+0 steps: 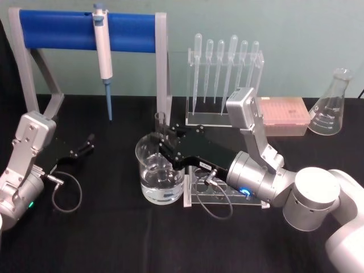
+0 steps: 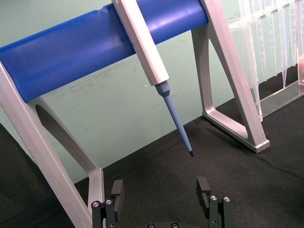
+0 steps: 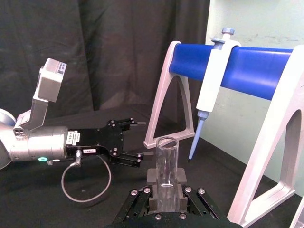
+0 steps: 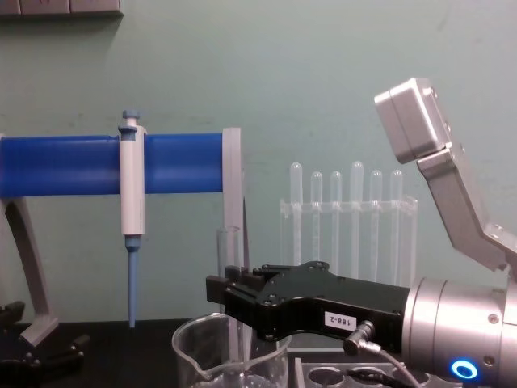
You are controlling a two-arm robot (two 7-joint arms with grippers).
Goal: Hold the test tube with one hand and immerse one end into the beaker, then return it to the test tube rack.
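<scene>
The test tube (image 1: 160, 126) stands upright with my right gripper (image 1: 165, 145) shut on its middle. Its lower end reaches down inside the beaker (image 1: 160, 169), which holds clear water. Whether the tip touches the water I cannot tell. In the chest view the test tube (image 4: 229, 267) rises above the right gripper (image 4: 224, 296) and drops past the rim of the beaker (image 4: 212, 353). The right wrist view shows the test tube (image 3: 166, 166) clamped between the black jaws. My left gripper (image 1: 85, 145) rests open on the table at the left, and its fingers (image 2: 117, 194) are spread with nothing between them.
A white-and-blue pipettor (image 1: 103, 54) hangs on the blue-barred stand (image 1: 57, 29) at the back left. A rack of plastic pipettes (image 1: 224, 79), a pink box (image 1: 284, 115) and a conical flask (image 1: 331, 105) line the back. A clear tube rack (image 1: 211, 192) sits under my right arm.
</scene>
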